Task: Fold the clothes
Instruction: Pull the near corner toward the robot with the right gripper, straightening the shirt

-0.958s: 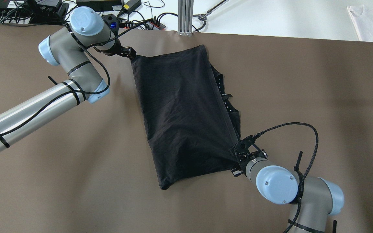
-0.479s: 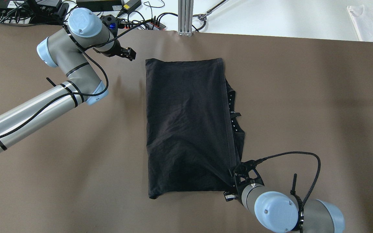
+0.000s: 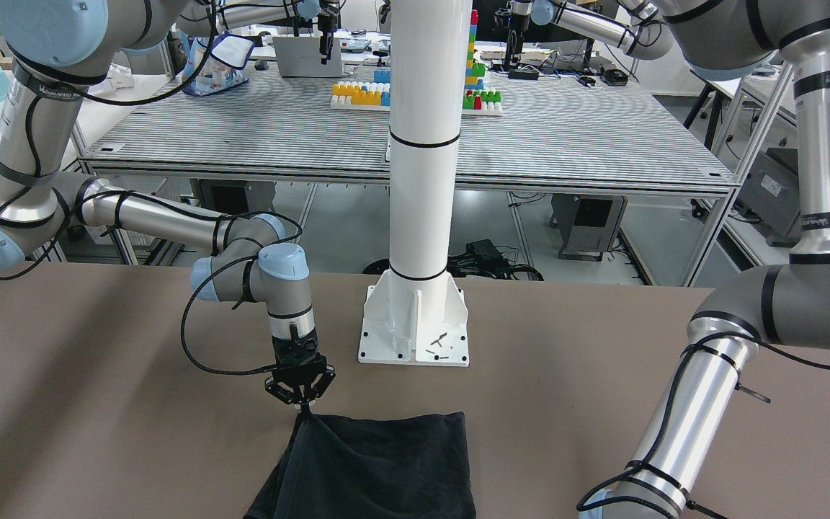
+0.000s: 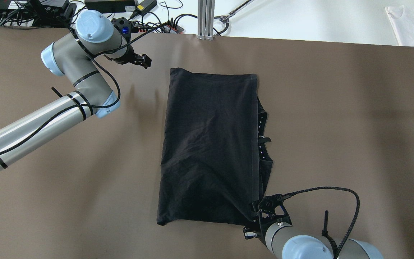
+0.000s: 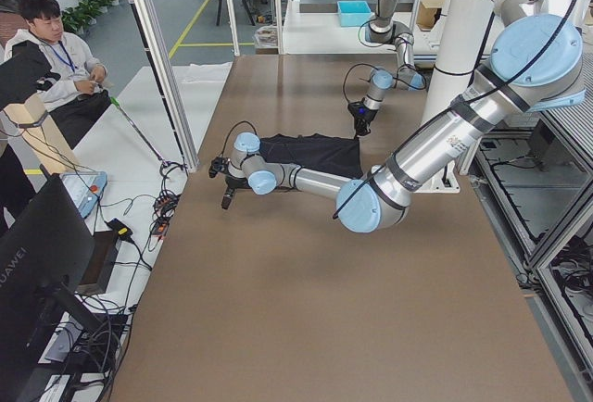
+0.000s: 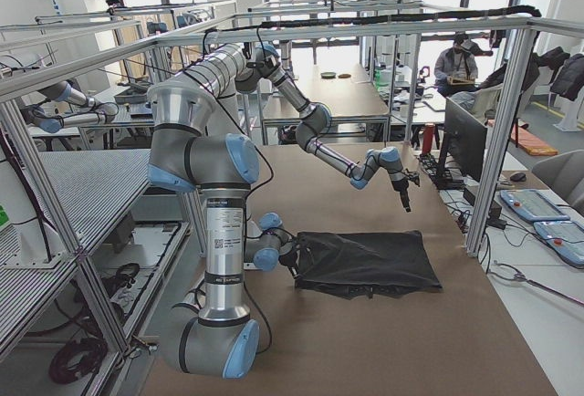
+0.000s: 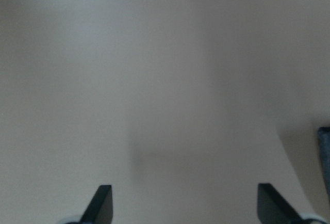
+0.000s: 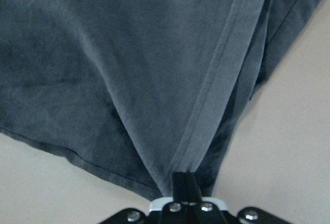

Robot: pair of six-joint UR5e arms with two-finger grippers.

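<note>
Right gripper pressed together on one corner of the black garment, the near right one, with the cloth drawn into a taut ridge running up to the pinch. Same grip plain from the right wrist camera: two slim fingers shut tight, hem band and dark fabric gathered between them. From the front, hangs straight down from its wrist, the corner pulled up into a small peak beneath.

Left gripper spread wide, holding nothing. Sits over bare brown table just past the garment's far left corner, clear of the cloth. Two dark fingertips well apart in its own wrist view, only tabletop between them and a sliver of dark cloth at the right edge.

One garment only on the table, laid lengthwise from far to near around the middle, mostly flat, with a few shallow creases. Two layers showing along its right side: upper layer ending in a stitched hem band, lower layer poking out beyond it with a row of small pale marks and one small tag. Far edge straight; near left corner rounded and slack.

Two arms in all, one from each side. One white cloth off the table at the far right. One white post on a bolted base plate at the near edge, between the arms.
</note>
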